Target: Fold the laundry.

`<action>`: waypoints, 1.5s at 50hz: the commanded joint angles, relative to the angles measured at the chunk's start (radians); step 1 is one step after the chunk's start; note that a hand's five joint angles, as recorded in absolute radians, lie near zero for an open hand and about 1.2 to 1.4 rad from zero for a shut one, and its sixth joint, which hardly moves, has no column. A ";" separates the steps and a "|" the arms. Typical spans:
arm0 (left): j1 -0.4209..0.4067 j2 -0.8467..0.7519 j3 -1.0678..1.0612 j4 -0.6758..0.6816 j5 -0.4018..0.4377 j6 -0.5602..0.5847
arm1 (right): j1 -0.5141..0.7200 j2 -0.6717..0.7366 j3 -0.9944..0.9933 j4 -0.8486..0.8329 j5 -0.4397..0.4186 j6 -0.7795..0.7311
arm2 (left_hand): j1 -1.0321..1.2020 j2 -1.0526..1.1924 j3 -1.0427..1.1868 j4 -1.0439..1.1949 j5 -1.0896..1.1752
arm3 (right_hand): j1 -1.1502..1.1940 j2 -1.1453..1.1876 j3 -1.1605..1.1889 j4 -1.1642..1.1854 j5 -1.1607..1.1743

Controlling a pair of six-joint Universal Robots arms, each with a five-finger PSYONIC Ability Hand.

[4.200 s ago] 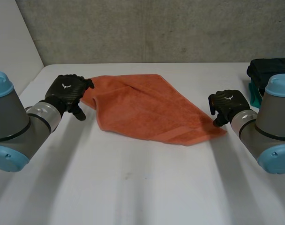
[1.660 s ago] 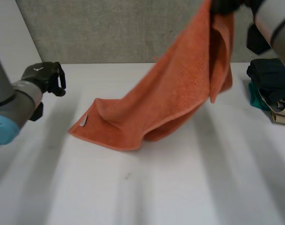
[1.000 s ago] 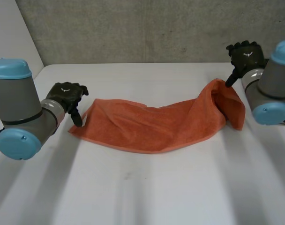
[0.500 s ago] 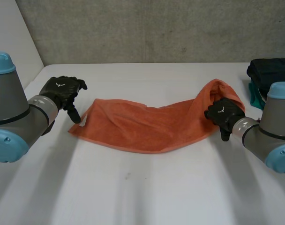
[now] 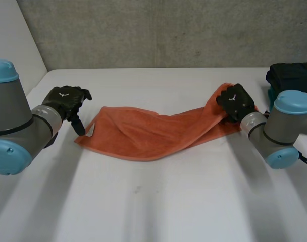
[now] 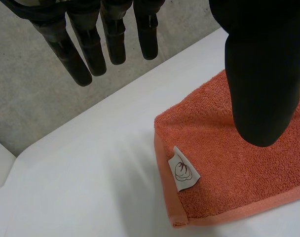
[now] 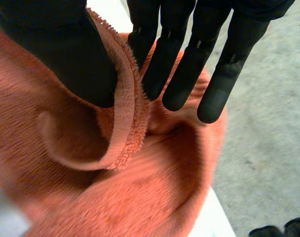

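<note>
An orange towel (image 5: 143, 136) lies crumpled in a long strip across the white table (image 5: 153, 201). My left hand (image 5: 67, 98) hovers open just off the towel's left corner, where a small white tag (image 6: 183, 170) shows. In the left wrist view its straight fingers (image 6: 91, 44) and thumb (image 6: 263, 74) hang above the towel (image 6: 229, 168) without touching it. My right hand (image 5: 235, 101) sits on the towel's raised right end. In the right wrist view the thumb (image 7: 56, 44) and fingers (image 7: 189, 59) pinch the towel's hem (image 7: 125, 123).
A pile of dark clothes (image 5: 292, 75) with something teal (image 5: 272, 103) under it lies at the table's far right, close behind my right arm. A concrete wall (image 5: 153, 30) bounds the table's far edge, and a white panel (image 5: 12, 45) stands at the left.
My right hand has moved from the near side of the towel's bunched right end onto it and closed on the hem. The left hand has barely shifted.
</note>
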 commanded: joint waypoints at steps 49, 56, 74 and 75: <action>-0.020 0.021 0.027 0.000 -0.144 -0.039 | 0.112 -0.727 -0.165 0.672 0.132 0.552 | 1.065 1.068 1.060 1.071 1.088 | 0.254 0.214 0.210 0.200 0.227; 0.183 0.347 -0.108 0.028 0.135 0.098 | 0.022 -0.684 -0.010 0.661 0.117 0.330 | 1.065 1.068 1.060 1.071 1.088 | 0.254 0.214 0.210 0.200 0.227; 0.139 -0.190 0.387 -0.124 0.117 0.191 | 0.069 -0.193 -0.211 0.542 0.201 0.188 | 1.065 1.068 1.060 1.071 1.088 | 0.254 0.214 0.210 0.200 0.227; 0.134 -0.222 0.442 -0.129 0.107 0.199 | 0.075 -0.166 -0.252 0.517 0.212 0.190 | 1.065 1.068 1.060 1.071 1.088 | 0.254 0.214 0.210 0.200 0.227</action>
